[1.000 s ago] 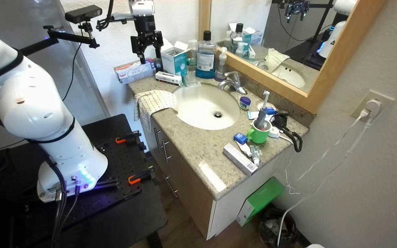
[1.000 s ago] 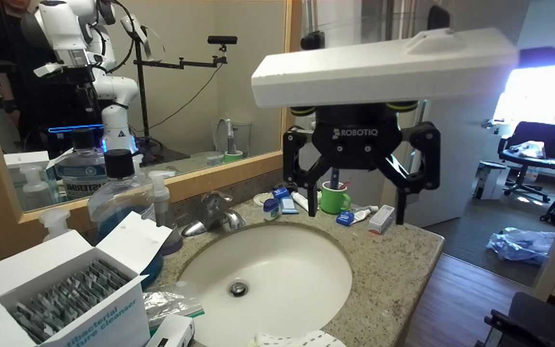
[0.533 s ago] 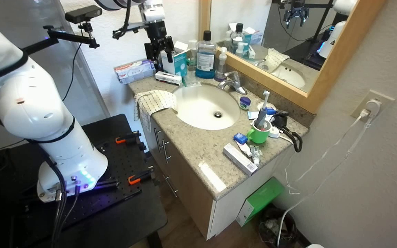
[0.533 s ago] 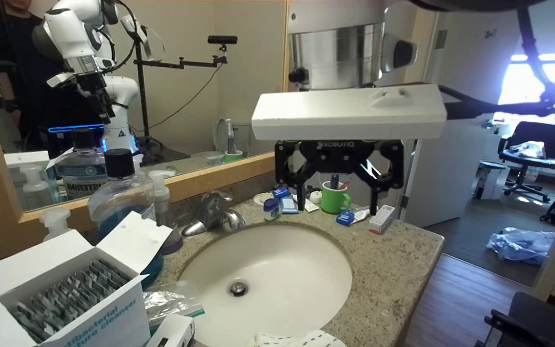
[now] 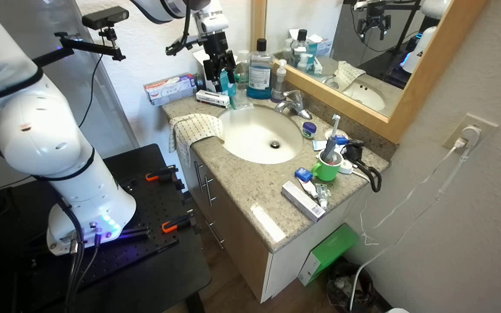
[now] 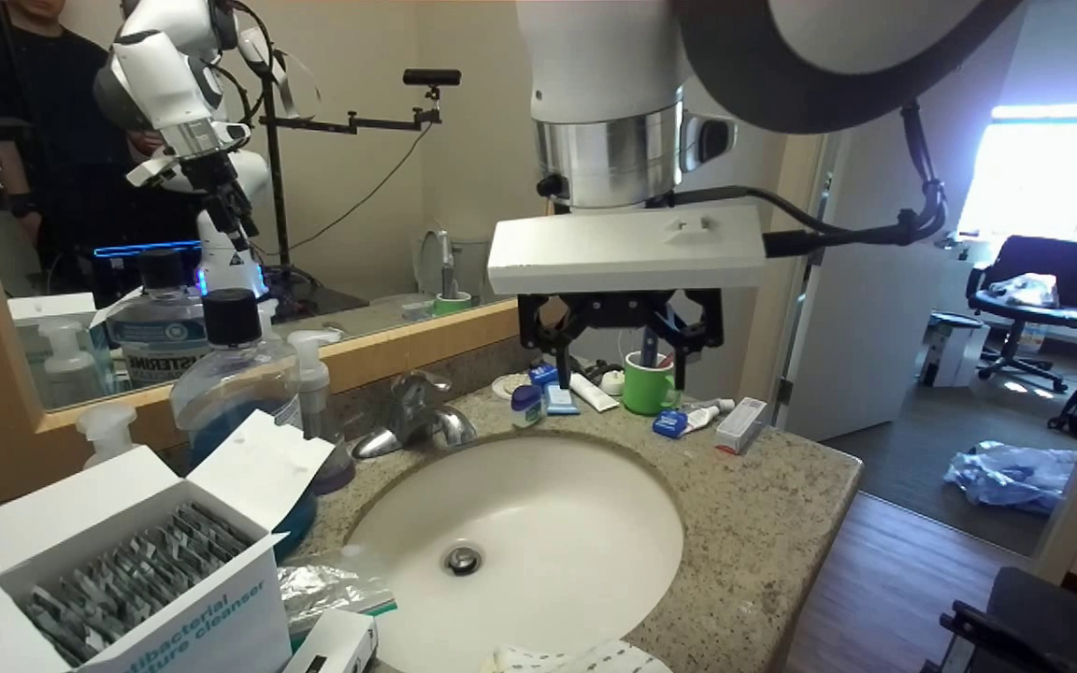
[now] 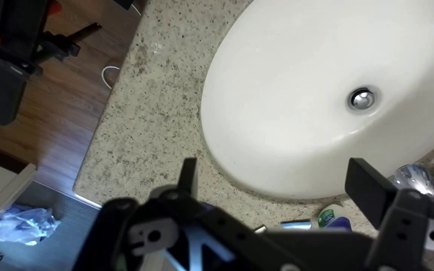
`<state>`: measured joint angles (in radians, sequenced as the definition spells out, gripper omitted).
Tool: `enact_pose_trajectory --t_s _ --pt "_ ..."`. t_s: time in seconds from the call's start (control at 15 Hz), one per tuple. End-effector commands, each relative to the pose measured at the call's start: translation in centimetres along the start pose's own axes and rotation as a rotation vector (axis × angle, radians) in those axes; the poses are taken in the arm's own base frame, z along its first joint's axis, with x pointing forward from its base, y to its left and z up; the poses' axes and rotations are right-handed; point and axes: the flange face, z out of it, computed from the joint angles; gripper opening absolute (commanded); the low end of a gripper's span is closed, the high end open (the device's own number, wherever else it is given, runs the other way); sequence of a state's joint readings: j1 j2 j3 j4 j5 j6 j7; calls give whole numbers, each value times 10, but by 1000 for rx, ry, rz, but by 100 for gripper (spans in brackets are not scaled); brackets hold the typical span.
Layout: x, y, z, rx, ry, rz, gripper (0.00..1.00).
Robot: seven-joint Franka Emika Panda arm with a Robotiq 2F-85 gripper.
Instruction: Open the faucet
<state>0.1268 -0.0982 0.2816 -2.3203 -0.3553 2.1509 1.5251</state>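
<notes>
The chrome faucet point(image 5: 295, 104) stands at the back edge of the white basin point(image 5: 250, 143), below the mirror. In an exterior view its short spout and top lever point(image 6: 419, 381) show plainly. In the wrist view part of the faucet point(image 7: 414, 178) shows at the right edge, partly behind a finger. My gripper point(image 6: 622, 383) is open with nothing between its fingers. It hangs above the counter and basin, apart from the faucet, fingers pointing down. In an exterior view the gripper point(image 5: 225, 85) overlaps the teal box. In the wrist view the gripper point(image 7: 273, 169) spans the basin's rim.
Near the faucet stand a soap pump bottle point(image 5: 279, 80), a blue mouthwash bottle point(image 5: 259, 76) and an open box of packets point(image 6: 146, 561). A jar with a purple-blue lid point(image 6: 527, 405) and a green cup point(image 6: 648, 385) stand beyond the faucet. The mirror frame point(image 6: 464, 327) rises behind it.
My gripper has moved right and slightly down in an exterior view, towards the faucet side. It appears smaller and further left in an exterior view. It stays open; the faucet has not changed.
</notes>
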Motion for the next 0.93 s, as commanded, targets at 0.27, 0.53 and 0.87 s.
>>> enact_pose_trajectory --t_s 0.27,0.53,0.87 --pt "31 -17 15 -9 -22 -3 100" --pt "29 -18 17 -13 -24 -8 100" --pt "40 -24 17 5 -7 -46 100"
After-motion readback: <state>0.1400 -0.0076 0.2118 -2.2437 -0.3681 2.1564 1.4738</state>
